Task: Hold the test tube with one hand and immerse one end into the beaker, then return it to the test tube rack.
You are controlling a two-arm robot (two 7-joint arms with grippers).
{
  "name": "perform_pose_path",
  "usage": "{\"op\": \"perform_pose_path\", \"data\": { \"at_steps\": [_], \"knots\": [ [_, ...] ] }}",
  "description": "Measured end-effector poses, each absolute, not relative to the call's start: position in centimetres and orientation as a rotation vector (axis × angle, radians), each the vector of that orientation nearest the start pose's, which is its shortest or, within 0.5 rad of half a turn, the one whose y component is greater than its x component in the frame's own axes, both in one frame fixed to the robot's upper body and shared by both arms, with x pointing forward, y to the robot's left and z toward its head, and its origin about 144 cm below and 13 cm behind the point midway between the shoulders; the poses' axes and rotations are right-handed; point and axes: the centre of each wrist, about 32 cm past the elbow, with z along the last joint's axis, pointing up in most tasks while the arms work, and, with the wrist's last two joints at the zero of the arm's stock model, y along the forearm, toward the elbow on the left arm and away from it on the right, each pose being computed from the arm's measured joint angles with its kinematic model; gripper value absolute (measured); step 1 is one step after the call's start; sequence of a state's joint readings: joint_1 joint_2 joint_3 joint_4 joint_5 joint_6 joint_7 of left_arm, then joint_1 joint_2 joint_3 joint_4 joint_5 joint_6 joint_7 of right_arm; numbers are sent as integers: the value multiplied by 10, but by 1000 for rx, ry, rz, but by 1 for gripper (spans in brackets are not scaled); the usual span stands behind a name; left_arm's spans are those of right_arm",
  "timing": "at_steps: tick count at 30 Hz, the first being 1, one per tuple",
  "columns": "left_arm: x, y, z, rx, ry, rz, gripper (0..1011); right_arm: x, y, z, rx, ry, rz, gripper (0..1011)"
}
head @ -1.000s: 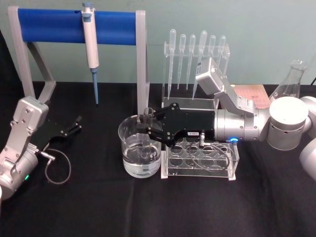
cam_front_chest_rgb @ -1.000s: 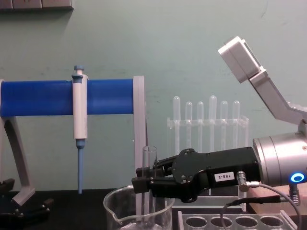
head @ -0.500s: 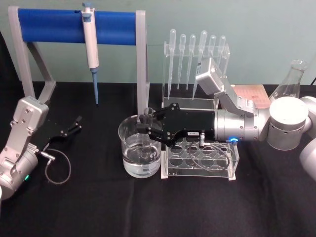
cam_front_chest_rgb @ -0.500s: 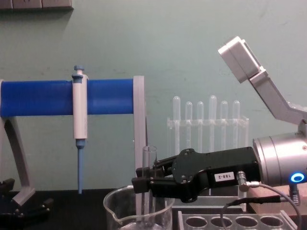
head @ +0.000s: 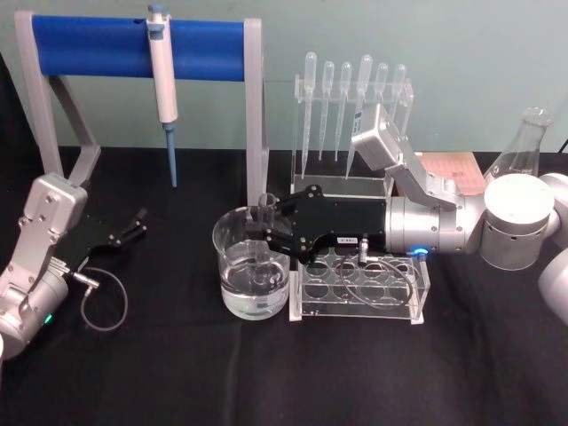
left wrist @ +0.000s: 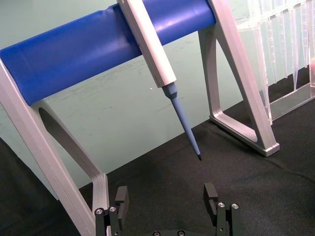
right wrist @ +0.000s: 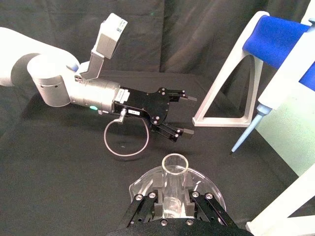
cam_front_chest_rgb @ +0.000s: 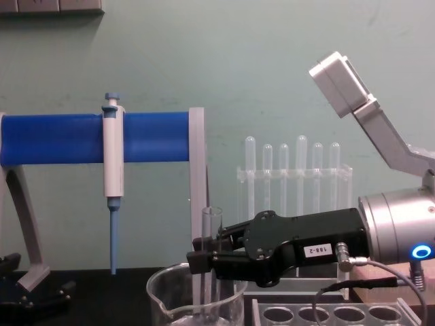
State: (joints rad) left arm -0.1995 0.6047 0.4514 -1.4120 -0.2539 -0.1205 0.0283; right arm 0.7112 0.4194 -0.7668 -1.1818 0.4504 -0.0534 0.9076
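Beaker (head: pixel 228 277) left of rack (head: pixel 357 307)

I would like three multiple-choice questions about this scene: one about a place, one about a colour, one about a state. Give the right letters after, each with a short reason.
1. Where is the lower end of the test tube?
A. inside the beaker
B. in the rack
C. flat on the table

2. What colour is the bar that the pipettor hangs on?
A. red
B. blue
C. yellow

3. How do the jaws of the left gripper stand?
A. shut on the pipettor
B. shut on the test tube
C. open, holding nothing

1 A: the right gripper holds the tube upright, reaching below the beaker's rim.
2 B: the bar shows blue.
3 C: the jaws stand apart, nothing between them.
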Motion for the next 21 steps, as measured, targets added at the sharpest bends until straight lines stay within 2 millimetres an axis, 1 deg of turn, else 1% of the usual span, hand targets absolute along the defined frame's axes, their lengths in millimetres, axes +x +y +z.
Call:
{"op": "perform_pose_path", "data": {
  "at_steps": [21],
  "knots": [
    [489, 310, 1140, 304, -285, 1248, 1000, 601, -207, 1229, -233, -177, -203, 226]
  ]
}}
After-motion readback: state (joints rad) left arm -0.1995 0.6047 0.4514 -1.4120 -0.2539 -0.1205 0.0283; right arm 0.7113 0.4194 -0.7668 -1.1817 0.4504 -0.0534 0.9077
